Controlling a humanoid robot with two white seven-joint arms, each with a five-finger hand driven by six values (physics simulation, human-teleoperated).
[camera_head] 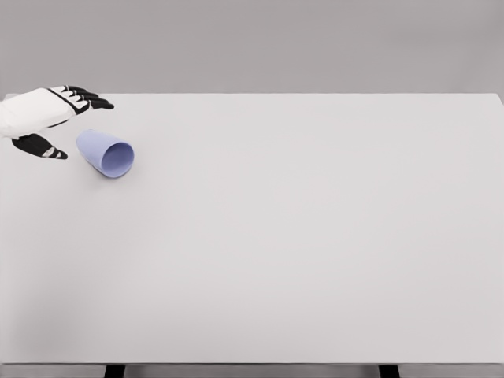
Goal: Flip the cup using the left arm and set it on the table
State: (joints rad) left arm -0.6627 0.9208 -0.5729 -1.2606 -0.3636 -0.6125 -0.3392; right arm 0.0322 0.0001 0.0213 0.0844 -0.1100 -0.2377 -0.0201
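Note:
A pale blue cup (pixel 106 153) lies on its side on the white table (pixel 299 236) at the far left, its open mouth turned toward the lower right. My left hand (pixel 67 118) hovers just left of and behind the cup, fingers spread and holding nothing. Its black fingers (pixel 88 98) reach out above the cup's far side, and the thumb (pixel 41 147) sits to the cup's left. A small gap separates hand and cup. The right arm does not show.
The table's far edge runs just behind the hand, and its left edge lies close to the wrist. Two dark table legs (pixel 114 370) peek out below the front edge.

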